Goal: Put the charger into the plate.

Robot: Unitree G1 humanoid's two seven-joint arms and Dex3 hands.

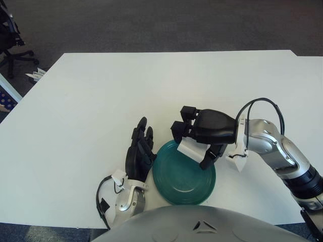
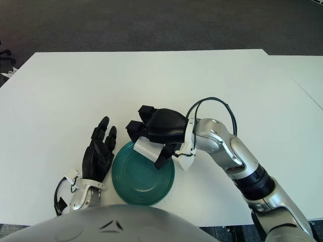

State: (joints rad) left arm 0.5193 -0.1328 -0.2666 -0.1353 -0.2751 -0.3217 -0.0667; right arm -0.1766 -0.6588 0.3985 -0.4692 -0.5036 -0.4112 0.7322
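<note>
Between black fingers of the right hand, a white charger is grasped, held over the far rim of the green plate, presumably for release into it. Wrist is bent leftward, palm down. Beside the plate's left edge, the left hand is seen on the white bench, fingers extended, holding nothing.

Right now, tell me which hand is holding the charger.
The right hand, over the green plate, grips the white charger; the left hand beside the plate holds nothing.
</note>
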